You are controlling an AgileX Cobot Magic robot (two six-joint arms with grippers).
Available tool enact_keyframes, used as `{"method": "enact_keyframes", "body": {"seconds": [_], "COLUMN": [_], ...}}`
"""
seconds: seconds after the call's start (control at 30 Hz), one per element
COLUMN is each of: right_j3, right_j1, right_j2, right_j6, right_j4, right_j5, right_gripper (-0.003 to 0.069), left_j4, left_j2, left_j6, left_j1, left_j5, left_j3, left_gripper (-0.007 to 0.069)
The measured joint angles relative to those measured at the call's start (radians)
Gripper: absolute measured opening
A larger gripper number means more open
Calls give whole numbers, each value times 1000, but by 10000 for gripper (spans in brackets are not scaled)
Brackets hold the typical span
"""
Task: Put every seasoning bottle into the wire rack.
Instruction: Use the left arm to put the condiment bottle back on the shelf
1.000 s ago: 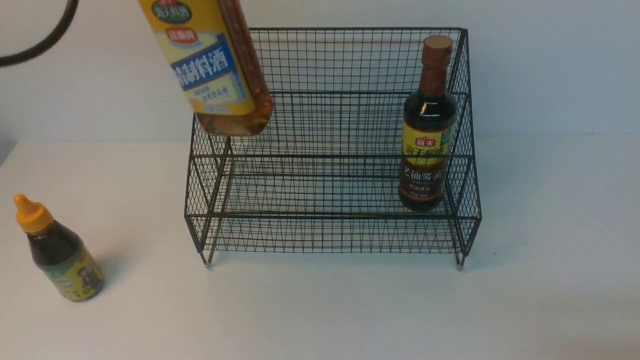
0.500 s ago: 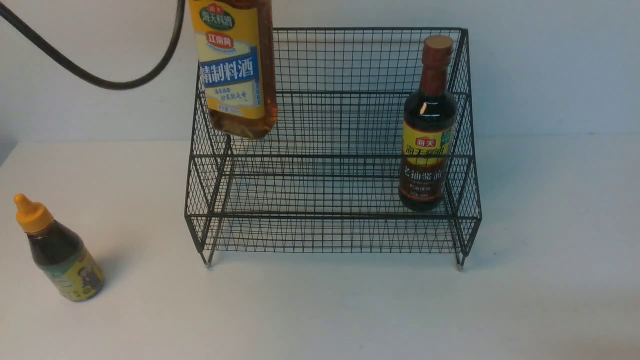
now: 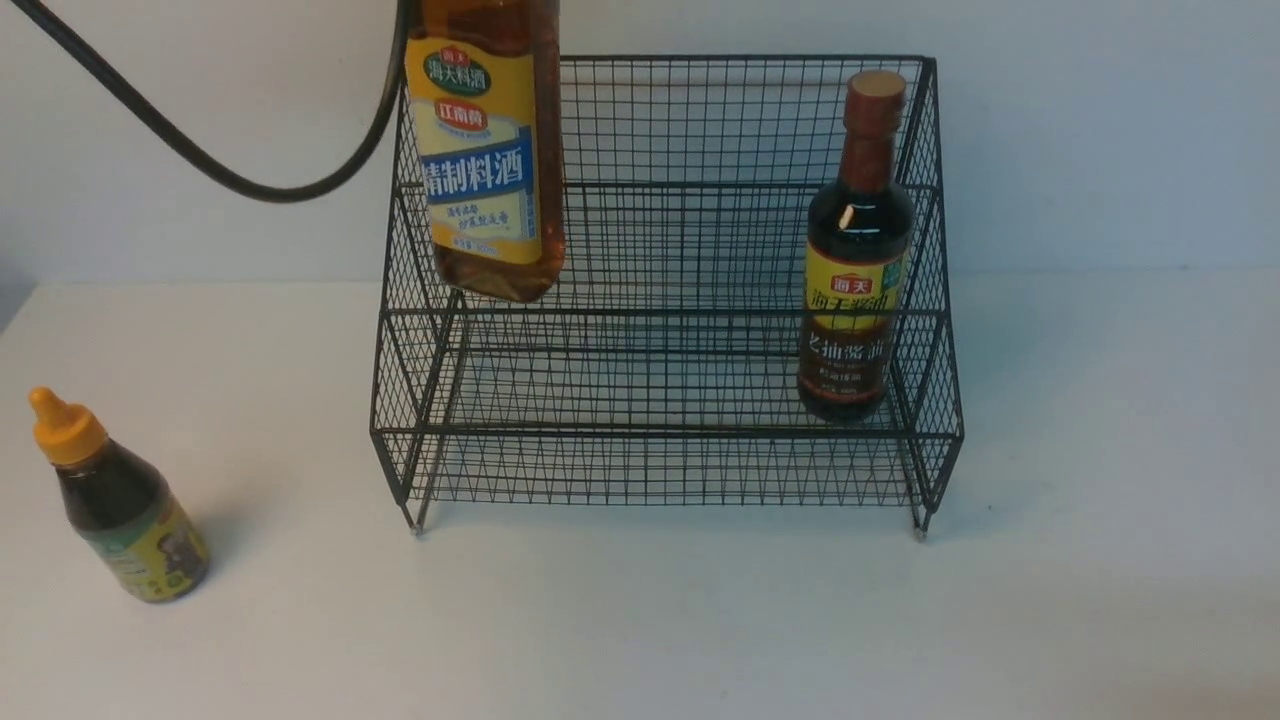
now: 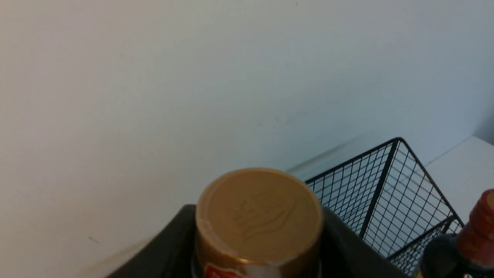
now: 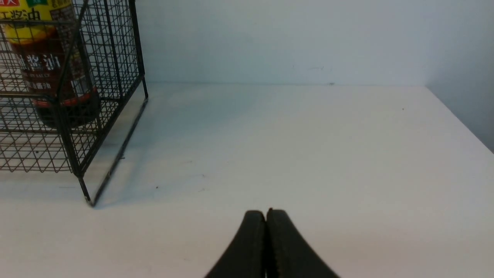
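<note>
1. Wire rack (image 3: 660,432): stands on the white table (image 3: 640,630) against the wall, open side toward me. Two stepped tiers, sloping side walls.

2. Large amber bottle (image 3: 490,160): my left gripper (image 4: 258,256) is clamped on its neck just under the gold cap, one dark finger (image 4: 170,247) on either side (the front view cuts off the cap and the gripper itself). The bottle hangs near upright above the rack's left end. Its base is in the air, clear of the lower tier's floor. The rack's left side wall is just beside it. How far back it sits over the step I cannot tell.

3. Tall dark bottle (image 3: 858,260), brown cap: upright on the lower tier at the right end, close to the right side wall and well apart from the amber bottle.

4. Small dark bottle (image 3: 125,510), orange nozzle cap: on the table, well left of the rack, outside it.

5. My right gripper (image 5: 266,213): fingers pressed together, holding nothing, low over bare table to the right of the rack.

6. Black cable (image 3: 200,165): loops across the wall at upper left, beside the amber bottle.
</note>
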Motion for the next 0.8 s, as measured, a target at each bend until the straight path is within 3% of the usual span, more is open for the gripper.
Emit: {"method": "enact_keyframes", "body": {"seconds": [0.2,0.67,0.8], "right_j3": [0,0,0], "right_j1": [0,0,0], "right_j2": [0,0,0], "right_j6": [0,1,1], "right_j4": [0,0,0], "right_j5": [0,0,0], "right_gripper": [-15,-15,-15], "left_j4": [60,426,484], "left_j2": [0,1,6], "left_j6": [-66,-505,-550], "left_j1": [0,1,2], "left_j5": [16,193,211], "left_j3": [36,49,49], "left_gripper": [321,321,321]}}
